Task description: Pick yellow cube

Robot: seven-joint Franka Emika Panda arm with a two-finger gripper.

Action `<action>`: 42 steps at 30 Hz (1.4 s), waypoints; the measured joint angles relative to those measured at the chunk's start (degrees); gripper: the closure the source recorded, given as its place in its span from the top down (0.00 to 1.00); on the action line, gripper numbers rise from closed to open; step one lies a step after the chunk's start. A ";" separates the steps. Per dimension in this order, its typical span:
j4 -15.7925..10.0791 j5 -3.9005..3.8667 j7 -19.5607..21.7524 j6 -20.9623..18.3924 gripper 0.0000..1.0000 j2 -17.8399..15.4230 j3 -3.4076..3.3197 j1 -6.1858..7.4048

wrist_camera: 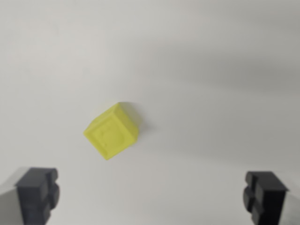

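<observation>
Pick not started: yellow cube (pixel 112 131) sits rotated on the bare white desk (pixel 211 70), no edges visible. Gripper (pixel 151 197) hovers above, jaws spread wide, empty. Descent, closing and lift remain.

Looks like a lab or test bench, not a home. Evidence is thin: plain white tabletop (pixel 197 61) fills the whole wrist view, no pattern, no clutter. Only item on it is a small yellow cube (pixel 112 131) with an embossed face, looks 3D-printed, sitting ahead of the claw (pixel 152 197) and a bit toward the wrist view's left. Room beyond the surface isn't visible.
</observation>
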 joint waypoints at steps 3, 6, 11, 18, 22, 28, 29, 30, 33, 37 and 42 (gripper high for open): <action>-1.09 0.00 -1.06 1.20 1.00 0.07 0.00 0.17; -2.17 0.00 -2.14 2.40 1.00 0.18 0.00 0.35; -3.88 -0.01 -3.90 4.40 1.00 0.43 0.00 0.66; -6.14 -0.03 -6.39 7.20 1.00 0.92 0.00 1.08; -7.36 -0.04 -7.81 8.80 1.00 1.28 0.00 1.33; -9.10 -0.07 -9.94 11.22 1.00 1.92 0.01 1.71; -9.37 -0.07 -10.28 11.62 1.00 2.04 0.01 1.77; -9.65 -0.08 -10.63 12.03 1.00 2.17 0.01 1.84; -10.45 -0.09 -11.69 13.23 1.00 2.55 0.01 2.03; -11.48 -0.12 -13.10 14.86 1.00 3.12 0.01 2.29; -12.69 -0.15 -14.83 16.88 1.00 3.90 0.01 2.62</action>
